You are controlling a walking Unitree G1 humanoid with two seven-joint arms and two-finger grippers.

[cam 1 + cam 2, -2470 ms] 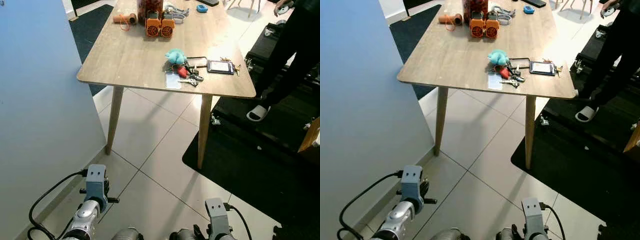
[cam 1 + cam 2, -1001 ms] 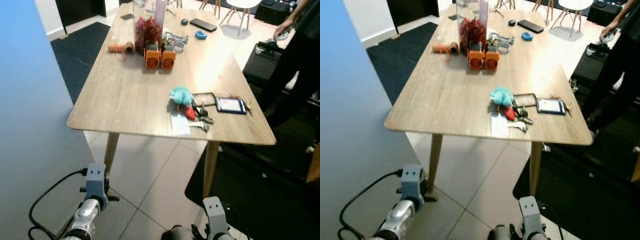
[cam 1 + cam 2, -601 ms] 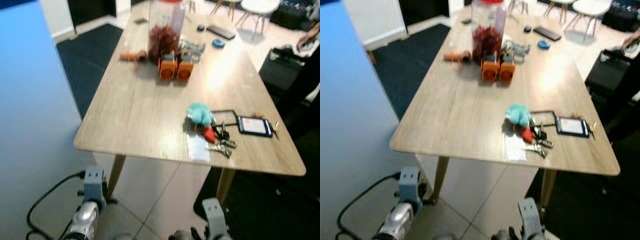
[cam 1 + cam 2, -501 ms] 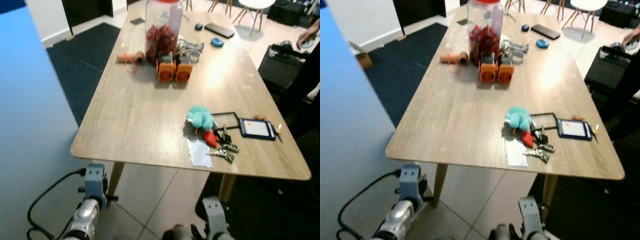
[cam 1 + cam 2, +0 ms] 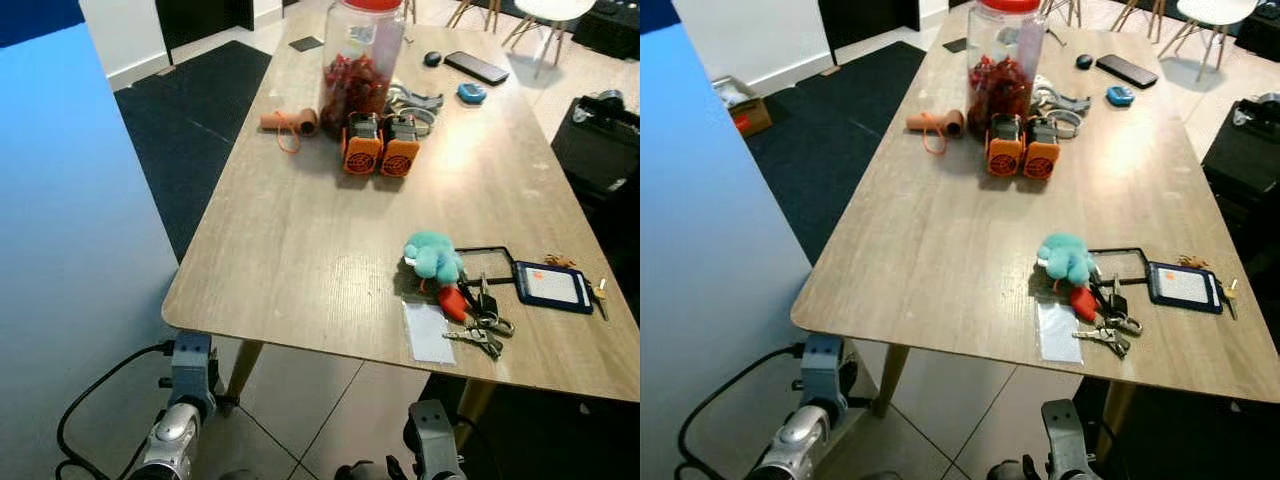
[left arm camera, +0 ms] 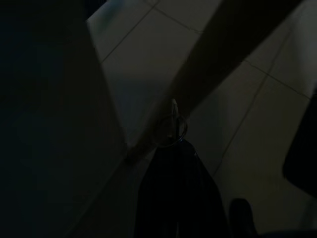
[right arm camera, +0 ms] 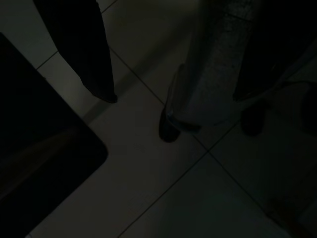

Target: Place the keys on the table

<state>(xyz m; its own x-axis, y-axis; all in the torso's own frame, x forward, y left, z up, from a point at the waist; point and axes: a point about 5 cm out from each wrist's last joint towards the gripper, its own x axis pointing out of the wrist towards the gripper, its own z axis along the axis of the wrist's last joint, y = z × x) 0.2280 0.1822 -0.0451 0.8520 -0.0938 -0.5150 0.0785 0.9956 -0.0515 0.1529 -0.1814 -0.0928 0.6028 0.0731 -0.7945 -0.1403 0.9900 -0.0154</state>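
The camera now stands closer to the bench than before, looking down on its top; the person seen earlier at the right edge is gone.

Two silver-grey arms: the left arm is a rounded metal tube topped by a boxy blue-grey block with a black cable looping off it; the right arm carries a similar grey block.

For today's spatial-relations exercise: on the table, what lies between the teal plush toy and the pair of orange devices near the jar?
Nothing: between the teal plush toy and the orange devices lies bare wooden table, as both eye views show.
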